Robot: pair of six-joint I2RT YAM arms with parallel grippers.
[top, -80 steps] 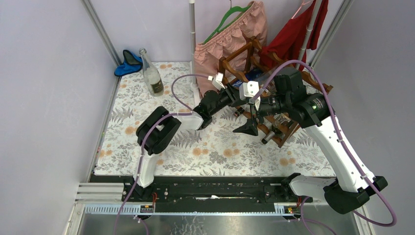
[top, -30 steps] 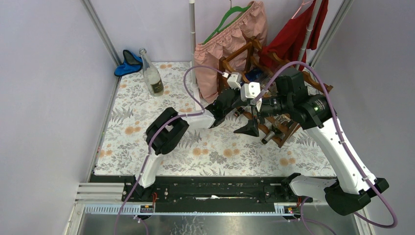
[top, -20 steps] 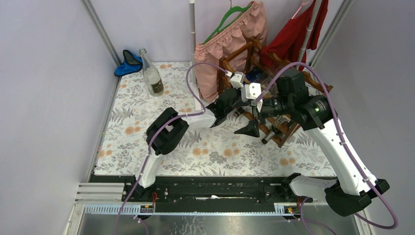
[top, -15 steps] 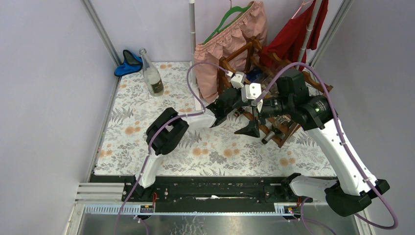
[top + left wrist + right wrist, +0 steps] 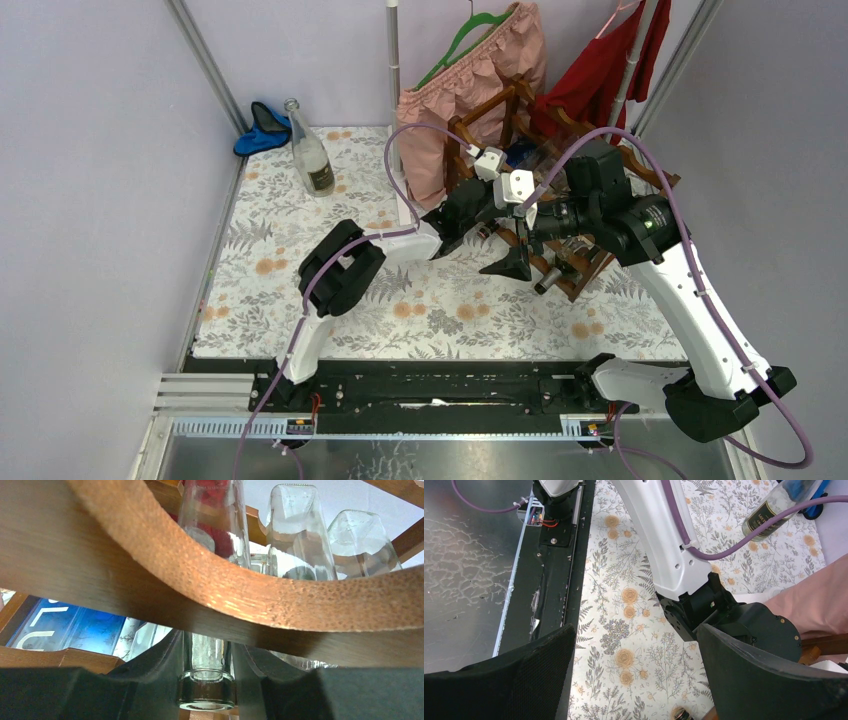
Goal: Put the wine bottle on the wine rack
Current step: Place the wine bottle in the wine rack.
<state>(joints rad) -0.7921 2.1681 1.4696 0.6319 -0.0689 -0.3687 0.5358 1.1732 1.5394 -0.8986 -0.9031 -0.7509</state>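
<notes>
The wine rack [image 5: 655, 177] stands at the far right of the mat. Its scalloped rail [image 5: 225, 595] runs close across the left wrist view. My left gripper [image 5: 484, 222] reaches into the rack's left side and is partly open around the neck of a clear glass wine bottle [image 5: 207, 660], whose body extends up behind the rail. In the left wrist view the gripper [image 5: 206, 690] has a black finger on each side of the neck. My right gripper [image 5: 512, 252] hangs open and empty over the mat in front of the rack, its fingers [image 5: 524, 675] wide apart.
A second clear bottle [image 5: 310, 150] stands at the far left beside a blue cloth [image 5: 262, 128]. Two more bottles [image 5: 300, 535] lie in the rack, and one neck [image 5: 545, 286] sticks out low. Pink [image 5: 480, 70] and red [image 5: 610, 70] garments hang behind. The left arm [image 5: 664, 545] crosses the right wrist view.
My left gripper has moved right, further into the rack, with the bottle neck in it. The right arm has barely moved and stays open.
</notes>
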